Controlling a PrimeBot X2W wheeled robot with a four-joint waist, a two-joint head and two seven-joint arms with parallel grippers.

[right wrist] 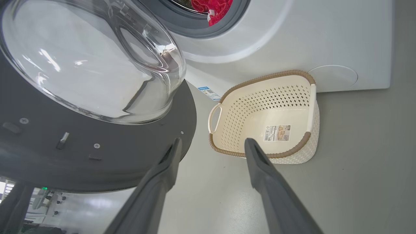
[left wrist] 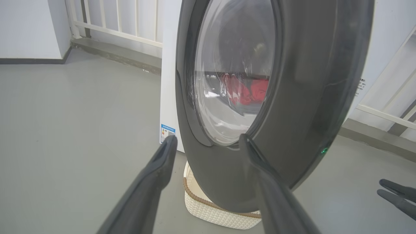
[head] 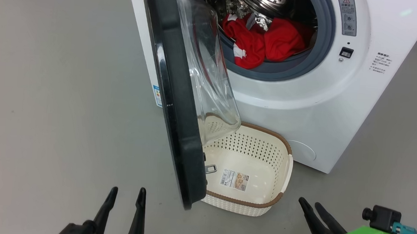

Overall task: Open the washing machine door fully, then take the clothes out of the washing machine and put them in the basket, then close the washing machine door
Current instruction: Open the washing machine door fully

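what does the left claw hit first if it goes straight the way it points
Probably the dark rim of the washer door, right ahead of the left claw, though depth is unclear.

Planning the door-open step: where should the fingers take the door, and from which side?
Grip the door by its black rim at the free edge, nearest the robot, coming from the front, likely with the left gripper. The door stands part open and edge-on, so the rim fits between the open fingers. The glass bowl on its inner side bulges, too wide and slick.
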